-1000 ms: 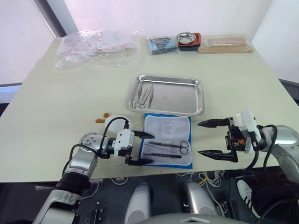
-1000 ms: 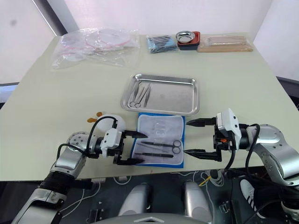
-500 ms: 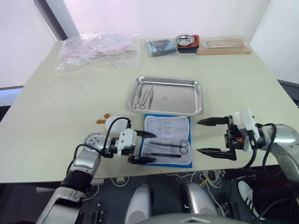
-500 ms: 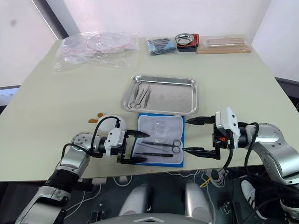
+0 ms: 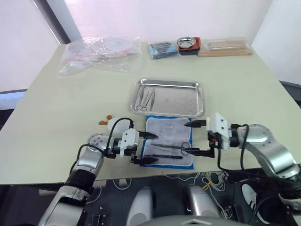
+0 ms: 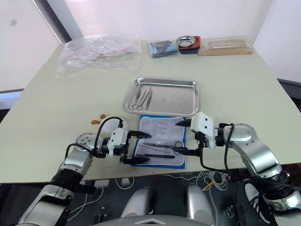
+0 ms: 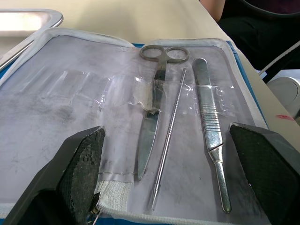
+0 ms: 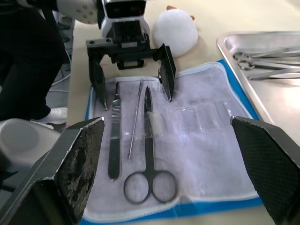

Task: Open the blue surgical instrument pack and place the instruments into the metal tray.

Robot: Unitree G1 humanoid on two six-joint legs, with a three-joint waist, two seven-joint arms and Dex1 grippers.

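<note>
With both end effectors spread and empty at the opened blue surgical instrument pack (image 5: 168,141), the right end effector (image 5: 192,138) should, I judge, close on the scissors' (image 8: 149,154) rings, then lift clear toward the metal tray (image 5: 202,101) beyond, while the left end effector (image 5: 149,148) steadies the pack's edge.

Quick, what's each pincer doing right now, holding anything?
Left pincer: open, holding nothing, at the pack's left edge.
Right pincer: open, holding nothing, over the pack's right edge.
</note>
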